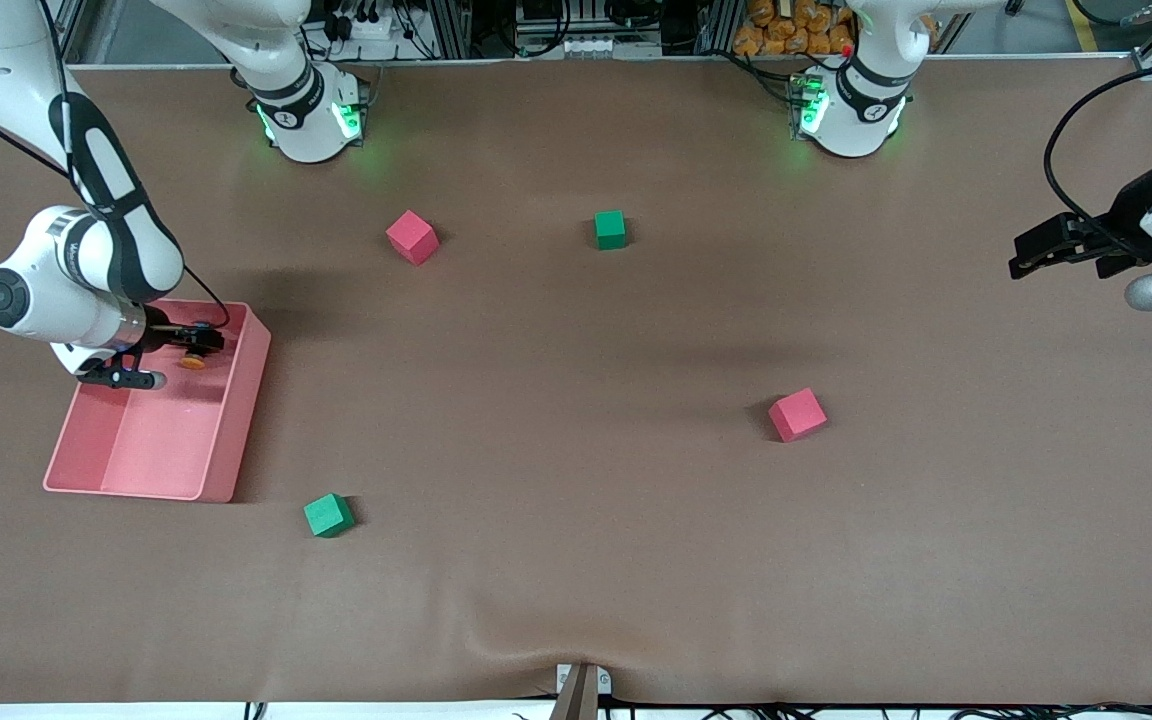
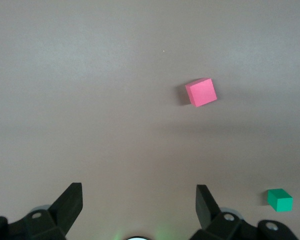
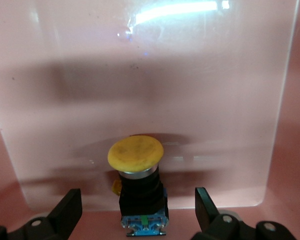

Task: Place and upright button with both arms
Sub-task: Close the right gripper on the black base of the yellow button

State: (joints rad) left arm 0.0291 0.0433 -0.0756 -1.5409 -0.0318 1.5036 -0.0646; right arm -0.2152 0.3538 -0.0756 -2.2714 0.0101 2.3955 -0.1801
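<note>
Counter (image 1: 576,560): brown, filling the frame. Pink bin (image 1: 236,420): left of frame, middle height. My right gripper (image 1: 198,345) hangs inside it, fingers (image 3: 65,210) spread wide on either side of the button (image 3: 136,175) without touching it. My left gripper (image 1: 1031,252), right edge of frame, waits over bare counter, also spread and empty. Red cube (image 1: 797,414), lower right of centre; green cube (image 1: 328,515), lower left. The button lies in the bin, yellow-orange cap above black body. Risk, as I judge it: closing on the rounded cap instead of the body would let it slip or tip against the bin wall.
</note>
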